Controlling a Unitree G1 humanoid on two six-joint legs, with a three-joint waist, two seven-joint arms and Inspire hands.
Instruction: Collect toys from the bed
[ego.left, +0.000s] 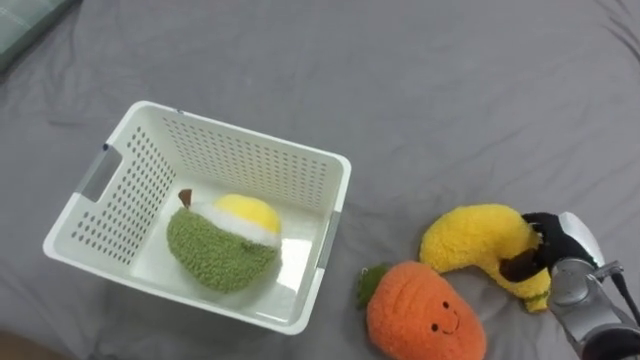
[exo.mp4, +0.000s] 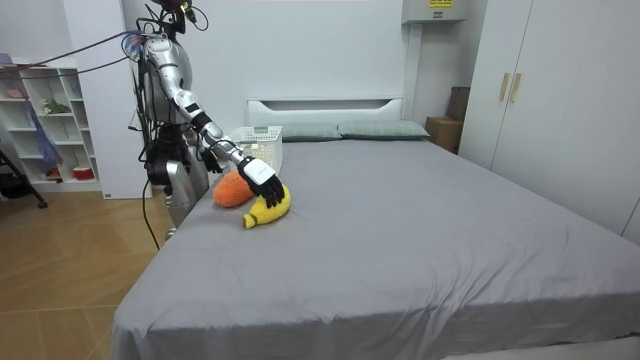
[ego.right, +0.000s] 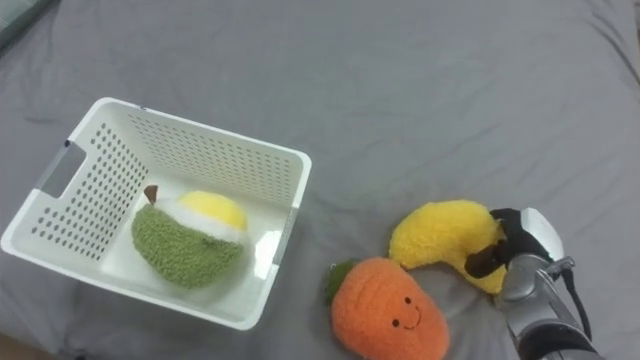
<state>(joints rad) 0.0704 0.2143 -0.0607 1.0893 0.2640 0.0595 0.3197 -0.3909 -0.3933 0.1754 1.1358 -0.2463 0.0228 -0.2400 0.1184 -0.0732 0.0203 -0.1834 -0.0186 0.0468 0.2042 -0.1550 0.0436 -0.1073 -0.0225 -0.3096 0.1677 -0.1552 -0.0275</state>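
Right arm: enters from the lower right of the eye views, metal wrist uppermost, forearm running out of the bottom corner. Right hand (ego.left: 556, 250): back turned up, dark fingers (ego.left: 541, 228) curled over one end of the yellow plush (ego.left: 478, 240), thumb pressed against its near side. In the room view this arm slopes forward and down from the shoulder at upper left. Left hand (exo.mp4: 211, 157): a dark shape below the right forearm, close to the torso.

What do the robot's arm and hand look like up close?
The right hand has black fingers and a glossy white shell on its back. Its wrist is a silver-grey metal cylinder, and in the room view the arm is silver with black joints.
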